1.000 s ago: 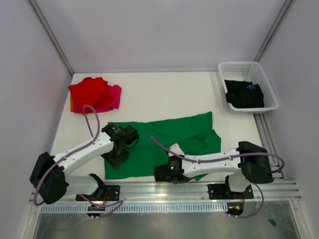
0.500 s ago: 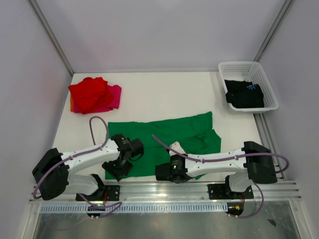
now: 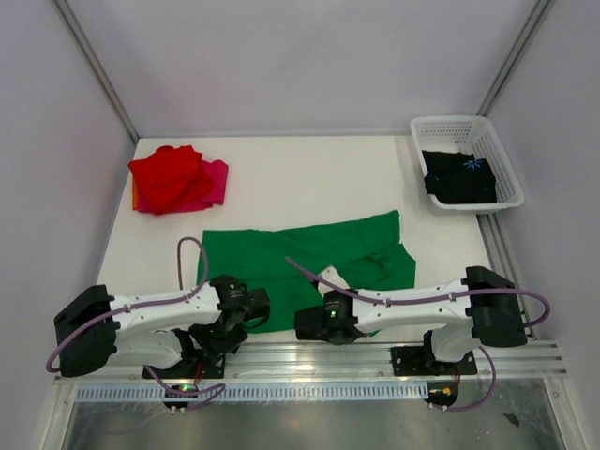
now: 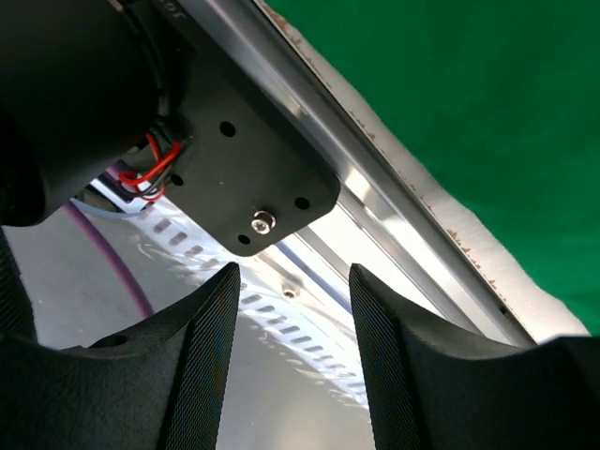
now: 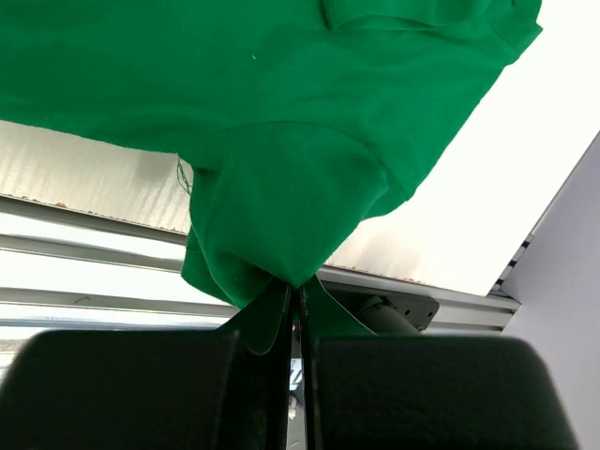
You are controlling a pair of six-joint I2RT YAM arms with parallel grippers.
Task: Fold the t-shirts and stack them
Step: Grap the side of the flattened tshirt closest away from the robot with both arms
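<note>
Task as a whole: by my reading, about half done. Three shirts were piled, one was in work, and one was not yet started.
Table (image 3: 309, 178): it carried four of the five shirts. The fifth lay off to the far right.
Green t-shirt (image 3: 309, 248): spread wide and mostly flat across the near middle of the table, with its right part rumpled. No finished fold showed, so I judged that all its folding and its stacking were left.
Basket (image 3: 441, 127): at the far right corner, with one shirt inside.
Red t-shirt (image 3: 169, 176): at the far left corner, lying on top of two others. I took this pile for the stack begun, though its folds looked loose.
Black t-shirt (image 3: 459, 178): bunched in the basket, not yet folded.
Magenta-pink t-shirt (image 3: 217, 183): under the red one, with only its right edge showing.
Right gripper (image 5: 298, 300): my fingers were pressed together on a pinch of the green t-shirt's near edge, the cloth hanging from them.
Left gripper (image 4: 292, 281): my fingers stood apart with nothing between them, over the metal rail (image 4: 375, 178) just beside the green hem.
</note>
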